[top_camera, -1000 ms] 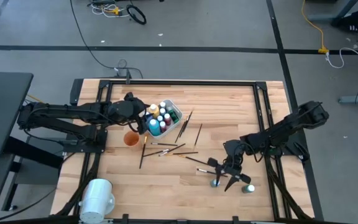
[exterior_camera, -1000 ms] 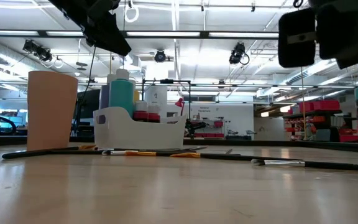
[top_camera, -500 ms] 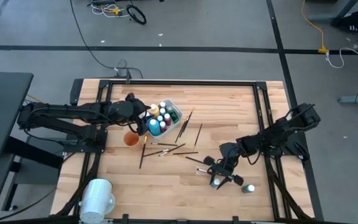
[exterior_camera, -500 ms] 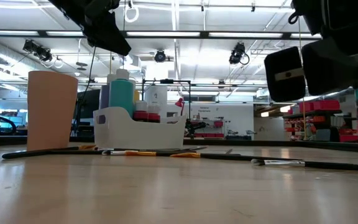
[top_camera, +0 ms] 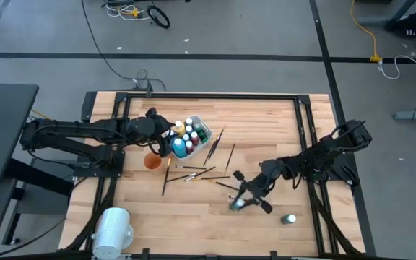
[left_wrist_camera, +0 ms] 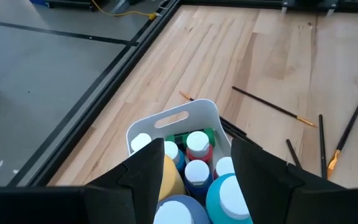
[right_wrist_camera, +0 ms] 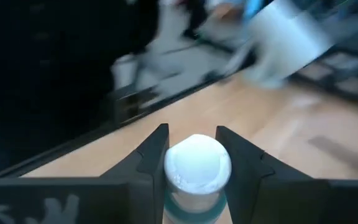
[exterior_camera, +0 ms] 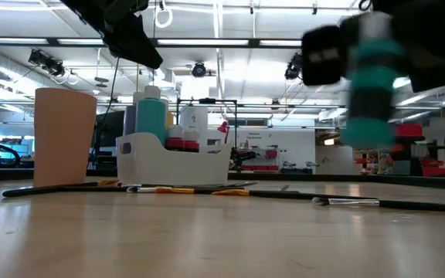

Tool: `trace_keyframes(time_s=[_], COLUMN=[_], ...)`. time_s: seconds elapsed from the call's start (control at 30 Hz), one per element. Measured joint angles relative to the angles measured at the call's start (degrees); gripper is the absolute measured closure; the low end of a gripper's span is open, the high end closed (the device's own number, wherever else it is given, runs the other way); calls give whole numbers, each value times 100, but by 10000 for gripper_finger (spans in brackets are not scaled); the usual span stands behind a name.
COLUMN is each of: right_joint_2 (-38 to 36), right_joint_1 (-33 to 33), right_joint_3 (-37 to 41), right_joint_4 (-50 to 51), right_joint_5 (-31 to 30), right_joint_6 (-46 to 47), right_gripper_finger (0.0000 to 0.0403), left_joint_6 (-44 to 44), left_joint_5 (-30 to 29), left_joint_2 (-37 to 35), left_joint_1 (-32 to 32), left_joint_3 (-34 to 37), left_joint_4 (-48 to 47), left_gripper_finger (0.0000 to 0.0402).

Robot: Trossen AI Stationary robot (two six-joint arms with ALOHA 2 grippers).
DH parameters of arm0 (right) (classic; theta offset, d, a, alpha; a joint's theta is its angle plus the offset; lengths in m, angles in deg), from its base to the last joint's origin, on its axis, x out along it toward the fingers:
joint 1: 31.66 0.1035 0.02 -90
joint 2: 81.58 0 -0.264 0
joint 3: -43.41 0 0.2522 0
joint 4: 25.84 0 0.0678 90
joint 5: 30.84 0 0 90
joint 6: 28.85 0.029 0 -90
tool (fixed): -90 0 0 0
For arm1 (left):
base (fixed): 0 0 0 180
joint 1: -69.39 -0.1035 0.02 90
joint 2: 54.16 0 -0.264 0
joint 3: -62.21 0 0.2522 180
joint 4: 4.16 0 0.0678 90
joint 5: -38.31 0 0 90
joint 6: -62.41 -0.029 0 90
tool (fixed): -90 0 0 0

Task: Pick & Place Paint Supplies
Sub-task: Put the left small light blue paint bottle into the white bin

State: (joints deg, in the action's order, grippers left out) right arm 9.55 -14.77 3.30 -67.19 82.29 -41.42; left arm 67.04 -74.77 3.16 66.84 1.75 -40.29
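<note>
My right gripper (top_camera: 241, 200) has just clamped a teal bottle (exterior_camera: 375, 93) and lifted it toward ten o'clock, tub-bound I judge; my left gripper (left_wrist_camera: 191, 177) hangs wide over the white tub (top_camera: 202, 128).

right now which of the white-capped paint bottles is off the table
The teal paint bottle with the white cap, clamped in the right tool and hanging clear of the wooden table. The other loose bottle stands on the wood; the rest sit in the white tub.

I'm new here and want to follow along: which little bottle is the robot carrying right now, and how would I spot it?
Find the wooden table, then the right gripper near its front edge. Between its fingers is a teal bottle with a white cap, lifted off the wood, unlike the other loose bottle standing alone on the table.
</note>
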Motion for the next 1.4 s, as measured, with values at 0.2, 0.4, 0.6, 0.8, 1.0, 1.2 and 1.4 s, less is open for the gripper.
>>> trace_keyframes(time_s=[0.2,0.4,0.6,0.8,1.0,1.2,1.4], right_joint_2=[0,0,298,1250,2001,2070,2090], right_joint_1=[-319,-1012,-1640,-1924,-2060,-2175,-2307], right_joint_3=[-258,-1071,-1871,-2543,-3009,-3049,-3045], right_joint_4=[-336,-224,718,867,1050,1085,1409], right_joint_5=[-1895,-3663,-3777,-3770,-3828,-3998,-3704], right_joint_6=[-557,69,1027,1266,1218,1238,1620], right_gripper_finger=[289,290,289,290,290,291,291], left_joint_6=[-205,-361,-461,-465,-461,-446,-461], left_joint_5=[-14,-16,-16,-16,5,23,6], left_joint_2=[0,0,0,0,0,-1,0], left_joint_1=[0,0,0,0,0,0,0], left_joint_3=[0,0,0,0,0,0,0], left_joint_4=[2,-4,-6,-17,-50,-103,-103], left_gripper_finger=[205,205,205,205,205,205,205])
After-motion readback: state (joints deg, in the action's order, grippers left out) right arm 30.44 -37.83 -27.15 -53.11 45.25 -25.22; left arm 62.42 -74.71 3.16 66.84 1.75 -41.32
